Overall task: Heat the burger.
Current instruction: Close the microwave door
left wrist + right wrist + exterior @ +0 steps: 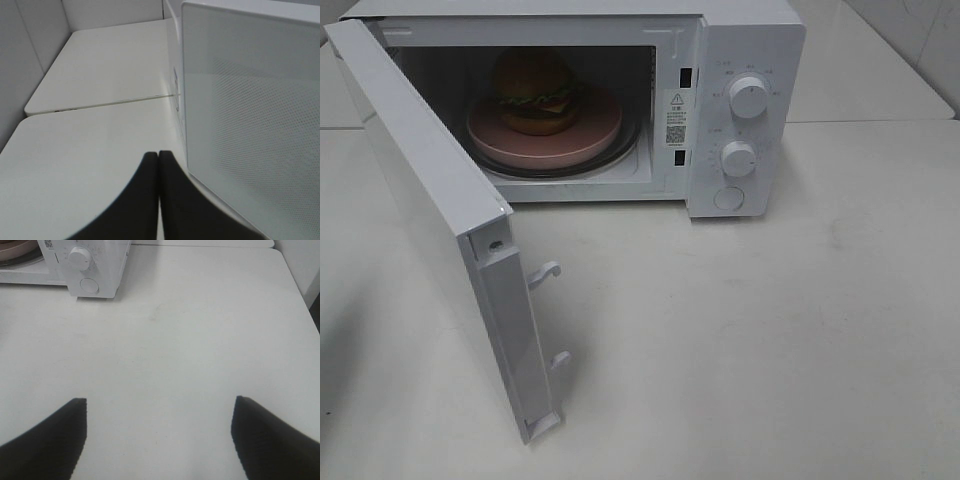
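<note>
Door stands wide, near left; open table right. Left gripper clenched empty by the door, right gripper spread. Glossy burger sits upright on plate.

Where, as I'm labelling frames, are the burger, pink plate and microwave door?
burger (533, 68), exterior high view, top bun.
pink plate (595, 135), exterior high view, right rim.
microwave door (250, 115), left wrist view, mesh window.

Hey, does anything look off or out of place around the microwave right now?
Nothing looks spilled, tilted or damaged. The burger sits upright on its pink plate inside the microwave. The only thing of note is the door, which stands wide open.
</note>
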Controlling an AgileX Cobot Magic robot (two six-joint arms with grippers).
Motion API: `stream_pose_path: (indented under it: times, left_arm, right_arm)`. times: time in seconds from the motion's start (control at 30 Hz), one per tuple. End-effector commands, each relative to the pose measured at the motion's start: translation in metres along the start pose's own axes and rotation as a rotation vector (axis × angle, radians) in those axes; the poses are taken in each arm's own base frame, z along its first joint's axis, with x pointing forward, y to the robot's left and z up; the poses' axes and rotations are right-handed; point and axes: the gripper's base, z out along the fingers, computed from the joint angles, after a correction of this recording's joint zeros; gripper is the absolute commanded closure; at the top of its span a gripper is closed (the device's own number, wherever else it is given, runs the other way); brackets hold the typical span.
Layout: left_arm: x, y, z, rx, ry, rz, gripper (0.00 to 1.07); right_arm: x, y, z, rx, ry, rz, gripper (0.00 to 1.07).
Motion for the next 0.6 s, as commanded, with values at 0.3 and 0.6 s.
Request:
stream_pose_path:
  times: [0.3, 0.6]
  left_arm:
    - [0.014, -0.027, 0.024, 0.294, -0.078, -0.028, 1.07]
    - [0.017, -0.047, 0.044, 0.400, -0.043, -0.065, 1.07]
  right_arm:
    - [0.002, 0.000, -0.003, 0.002, -0.032, 0.004, 0.31]
    - [0.002, 0.000, -0.003, 0.002, -0.032, 0.004, 0.31]
